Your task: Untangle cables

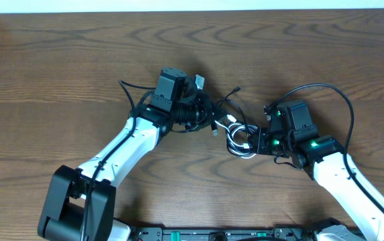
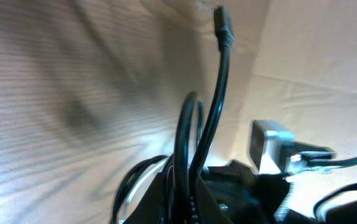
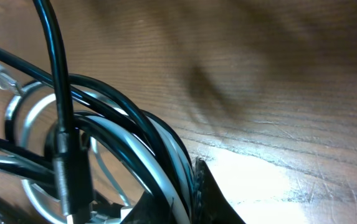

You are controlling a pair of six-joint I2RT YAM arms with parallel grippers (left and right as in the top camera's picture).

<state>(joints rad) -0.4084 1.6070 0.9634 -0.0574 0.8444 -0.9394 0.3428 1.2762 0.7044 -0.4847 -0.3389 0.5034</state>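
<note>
1. The left tool [image 2: 187, 190] has its jaws pressed together on a black cable [image 2: 212, 112]. In the left wrist view, loops of the cable rise out of the dark fingers [image 2: 228, 180]. One strand climbs free to a small plug [image 2: 222, 22] held in the air.
2. The right tool [image 3: 181, 199] is likewise closed, clamped on strands of the white cable [image 3: 147, 152] and on black ones beside it. These curve down into the tool at the bottom of the right wrist view. We cannot tell how many strands are actually pinched.
3. The cables form one tangle [image 1: 240, 137], a white coil wound through with black loops. The left tool sits just to the left of the tangle, and the right tool touches its right edge. A loose black end sticks out above the tangle.
4. We judge that the tangle is gripped from opposite sides so that drawing the tools apart can open the loops. The free plug end could then slip back through them.
5. The tangle lies low over the wooden tabletop [image 1: 57, 80]. We cannot say whether it rests on the wood or hangs just off it.
6. With the coil this tight, we judge the untangling to be at an early stage. A hard pull could cinch the loops rather than free them.
</note>
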